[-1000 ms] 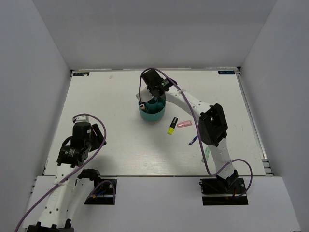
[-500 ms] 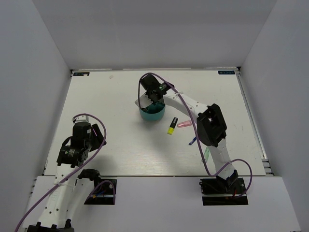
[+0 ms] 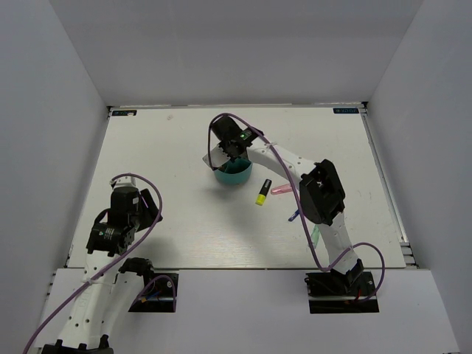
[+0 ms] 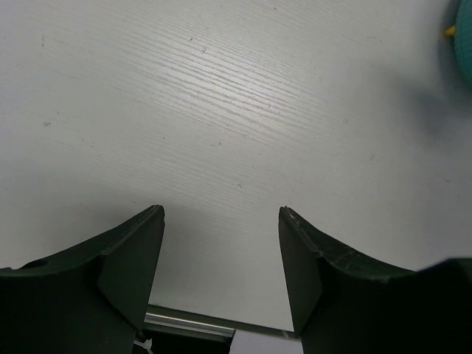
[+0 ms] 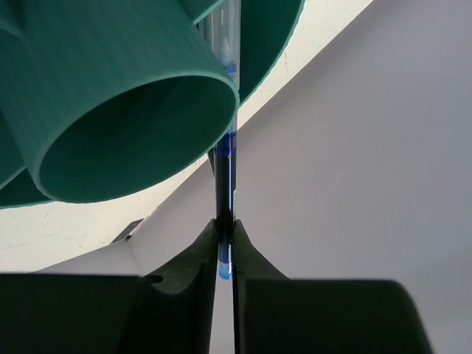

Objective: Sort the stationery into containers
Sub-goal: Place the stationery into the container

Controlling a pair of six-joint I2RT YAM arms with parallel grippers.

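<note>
The round teal organiser [image 3: 237,175] stands mid-table, and its central cup [image 5: 125,110] fills the upper left of the right wrist view. My right gripper [image 3: 226,150] hangs over the organiser's left side. It is shut [image 5: 225,225] on a thin blue pen [image 5: 223,177] whose far end reaches between the cup and the outer wall. A yellow highlighter with a black cap [image 3: 262,192], a pink piece [image 3: 282,189] and a second blue pen [image 3: 295,214] lie on the table right of the organiser. My left gripper [image 4: 221,214] is open and empty over bare table at the front left [image 3: 147,208].
A pale mint piece [image 3: 315,234] lies by the right arm near the table's front edge. White walls enclose the table on three sides. The organiser's edge shows at the top right of the left wrist view [image 4: 464,37].
My right gripper has shifted a little left and down over the organiser, carrying the blue pen. The left arm has not moved.
</note>
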